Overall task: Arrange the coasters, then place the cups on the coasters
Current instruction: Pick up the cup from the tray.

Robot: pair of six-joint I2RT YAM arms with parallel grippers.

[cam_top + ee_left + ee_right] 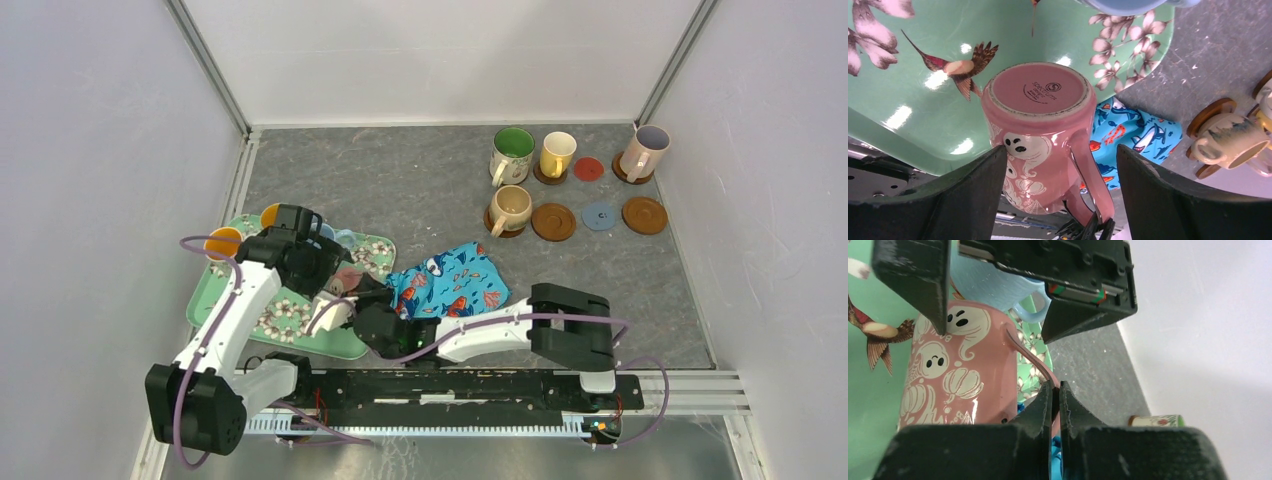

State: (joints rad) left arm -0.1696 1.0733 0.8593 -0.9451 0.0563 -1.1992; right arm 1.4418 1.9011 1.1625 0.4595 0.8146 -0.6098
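Claws first: the right claw (1055, 390) is shut tight on the thin handle of the pink mug (963, 375), with no gap between its two fingers. The left claw (1060, 155) is wide open, one finger on each side of the mug. One finger looks right up against the mug's side, but I cannot tell if it touches. The other finger is well clear of the handle.

The mug is over the near right edge of the green tray (908, 100), with its flat bottom facing the left wrist camera. A light blue mug (988, 285) sits just behind it on the tray. The blue fish cloth (450, 280) lies just past the tray's edge, beside the mug.

Beyond the cloth the grey table (400, 180) is bare all the way to the far right corner. Four mugs stand there near the wall. Beside them lie four coasters with nothing on them: the red coaster (589, 168), the blue-grey coaster (599, 214) and two brown coasters (553, 221) (645, 214)
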